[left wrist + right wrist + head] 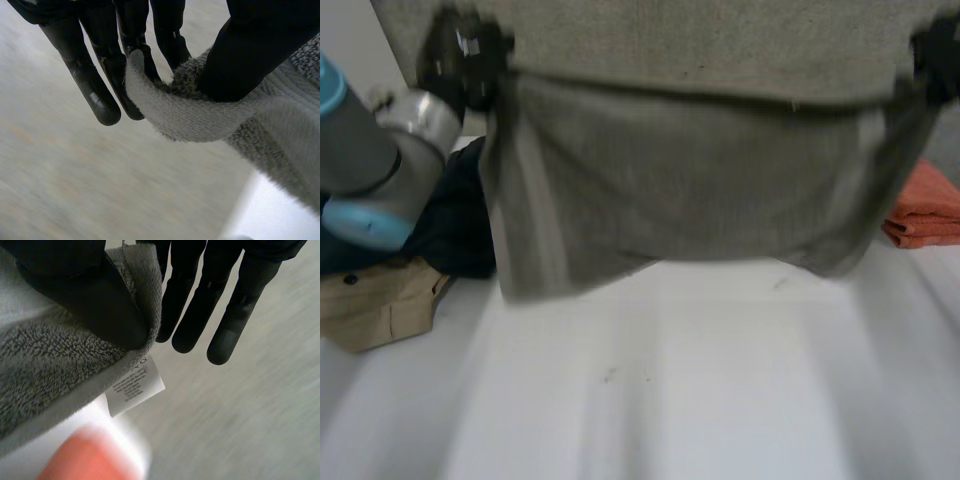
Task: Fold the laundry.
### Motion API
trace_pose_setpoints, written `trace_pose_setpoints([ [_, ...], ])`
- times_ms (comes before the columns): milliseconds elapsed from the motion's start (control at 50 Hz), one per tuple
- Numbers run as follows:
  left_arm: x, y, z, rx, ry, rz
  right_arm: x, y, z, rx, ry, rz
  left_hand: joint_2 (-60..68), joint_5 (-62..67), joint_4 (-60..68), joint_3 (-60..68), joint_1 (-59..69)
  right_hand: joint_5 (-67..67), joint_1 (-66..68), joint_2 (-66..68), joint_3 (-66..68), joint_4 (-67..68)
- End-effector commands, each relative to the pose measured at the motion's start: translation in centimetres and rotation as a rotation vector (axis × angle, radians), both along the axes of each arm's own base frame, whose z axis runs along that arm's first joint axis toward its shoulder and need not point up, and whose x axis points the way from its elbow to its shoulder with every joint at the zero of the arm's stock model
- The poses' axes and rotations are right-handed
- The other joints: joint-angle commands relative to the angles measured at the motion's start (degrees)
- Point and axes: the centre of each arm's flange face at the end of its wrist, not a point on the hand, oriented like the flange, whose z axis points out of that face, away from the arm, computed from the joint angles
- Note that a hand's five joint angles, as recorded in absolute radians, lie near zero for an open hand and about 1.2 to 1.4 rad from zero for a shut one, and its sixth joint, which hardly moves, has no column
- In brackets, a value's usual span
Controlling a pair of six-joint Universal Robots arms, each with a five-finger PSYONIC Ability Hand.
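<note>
terry cloth, thick and looped: the grey towel (700, 180) should handle soft and floppy, with some weight of its own, neither slippery nor fragile. it will sag wherever nothing holds it, so the two top corners are the sensible places to take hold, and both hands are there. the towel hangs spread out above the white table (650, 400), and its lower edge seems clear of the surface.

the left hand (260, 50) has one top corner. its thumb presses the hemmed edge against the fingers (131, 25) nearest it, and the cloth loops between them, while the outer fingers point straight and touch nothing. the right hand (90, 300) pinches the other top corner, with the thumb clamped over the hem and the cloth trapped against a finger behind it. the care label (135, 390) dangles just below that thumb — the other fingers stretch free beside the cloth.

a folded orange towel (925, 210) lies beside the grey towel's right side. near its left side lie a dark garment (460, 235) and a tan garment (380, 300).
</note>
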Motion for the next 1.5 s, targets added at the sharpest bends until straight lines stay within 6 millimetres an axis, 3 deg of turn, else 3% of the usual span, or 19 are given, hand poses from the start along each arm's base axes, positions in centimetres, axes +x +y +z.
trace_pose_setpoints([
  [20, 0.1, -2.1, 9.7, -0.452, 0.307, 0.039, 1.8, -1.3, 6.1, -0.518, -0.297, 0.147, 11.3, 13.7, 11.1, 11.7, 13.7, 11.8, 13.1, 12.8, 11.9, 11.4],
  [60, 0.4, -2.2, 10.2, -0.484, 0.356, 0.031, 1.7, -1.2, 6.2, -0.560, -0.333, 0.169, 11.3, 13.7, 11.1, 11.7, 13.7, 11.8, 13.1, 12.8, 11.9, 11.4],
  [120, 0.4, -2.4, 9.1, -0.441, 0.376, 0.020, 1.7, -1.1, 6.2, -0.543, -0.355, 0.182, 11.3, 13.7, 11.1, 11.7, 13.7, 11.8, 13.1, 12.8, 11.9, 11.4],
  [260, 0.4, -2.6, 1.1, -0.166, 0.275, 0.037, 2.4, -1.6, 1.2, -0.304, -0.308, 0.213, 11.3, 13.7, 11.1, 11.7, 13.7, 11.8, 13.1, 12.8, 11.9, 11.4],
  [360, 0.5, -1.0, -6.0, 0.041, 0.187, 0.025, 1.7, -2.4, -4.7, -0.065, -0.270, 0.223, 11.3, 13.7, 11.1, 11.7, 13.7, 11.8, 13.1, 12.8, 11.9, 11.4],
  [400, 0.6, -0.5, -7.5, 0.085, 0.169, 0.025, 1.2, -2.5, -6.6, 0.011, -0.258, 0.213, 11.3, 13.7, 11.1, 11.7, 13.7, 11.8, 13.1, 12.8, 11.9, 11.4],
  [420, 0.7, 0.3, -9.3, 0.137, 0.143, 0.024, 0.9, -2.5, -8.8, 0.093, -0.236, 0.202, 11.3, 13.7, 11.1, 11.7, 13.7, 11.8, 13.1, 12.8, 11.9, 11.4],
  [480, 1.0, 1.6, -11.7, 0.204, 0.094, 0.022, 0.4, -1.7, -12.4, 0.239, -0.160, 0.176, 11.3, 13.7, 11.1, 11.7, 13.7, 11.8, 13.1, 12.8, 11.9, 11.4],
  [540, 1.5, 4.8, -14.3, 0.285, -0.015, 0.015, -0.8, 0.1, -15.2, 0.402, -0.035, 0.137, 11.3, 13.7, 11.1, 11.7, 13.7, 11.8, 13.1, 12.8, 11.9, 11.4],
  [640, 2.6, 9.5, -15.6, 0.361, -0.161, 0.014, -3.0, 3.2, -17.8, 0.618, 0.100, 0.108, 11.3, 13.7, 11.1, 11.7, 13.7, 11.8, 13.1, 12.8, 11.9, 11.4],
  [700, 3.7, 12.9, -15.3, 0.407, -0.268, 0.025, -4.5, 5.4, -17.2, 0.695, 0.180, 0.077, 11.3, 13.7, 11.1, 11.7, 13.7, 11.8, 13.1, 12.8, 11.9, 11.4],
  [800, 6.3, 18.4, -14.4, 0.555, -0.453, 0.042, -6.7, 9.7, -13.5, 0.776, 0.284, 0.052, 11.3, 13.7, 11.1, 11.7, 13.7, 11.8, 13.1, 12.8, 11.9, 11.4],
  [940, 7.6, 21.6, -13.5, 0.756, -0.528, -0.005, -6.9, 13.5, -11.2, 0.853, 0.360, 0.094, 11.3, 13.7, 11.1, 11.7, 13.7, 11.8, 13.1, 12.8, 11.9, 11.4],
  [1000, 7.2, 21.2, -13.1, 0.733, -0.524, -0.038, -6.8, 13.5, -11.5, 0.843, 0.368, 0.097, 11.3, 13.7, 11.1, 11.7, 13.7, 11.8, 13.1, 12.8, 11.9, 11.4],
  [1080, 6.7, 18.5, -13.2, 0.672, -0.506, -0.030, -6.9, 11.1, -12.1, 0.729, 0.339, 0.052, 11.3, 13.7, 11.1, 11.7, 13.7, 11.8, 13.1, 12.8, 11.9, 11.4],
  [1200, 4.7, 12.7, -12.5, 0.435, -0.457, -0.006, -3.4, 7.3, -13.6, 0.583, 0.214, 0.096, 11.3, 13.7, 11.1, 11.7, 13.7, 11.8, 13.1, 12.8, 11.9, 11.4],
  [1260, 4.0, 9.1, -13.3, 0.339, -0.437, 0.038, -2.2, 4.5, -14.3, 0.495, 0.174, 0.088, 11.3, 13.7, 11.1, 11.7, 13.7, 11.8, 13.1, 12.8, 11.9, 11.4],
  [1320, 3.0, 7.4, -13.5, 0.282, -0.428, 0.060, -2.1, 2.1, -14.6, 0.429, 0.174, 0.035, 11.3, 13.7, 11.1, 11.7, 13.7, 11.8, 13.1, 12.8, 11.9, 11.4],
  [1500, 0.6, 3.8, -15.1, 0.227, -0.424, 0.064, 0.9, -1.6, -16.4, 0.354, 0.194, 0.052, 11.3, 13.7, 11.1, 11.7, 13.7, 11.8, 13.1, 12.8, 11.9, 11.4],
])
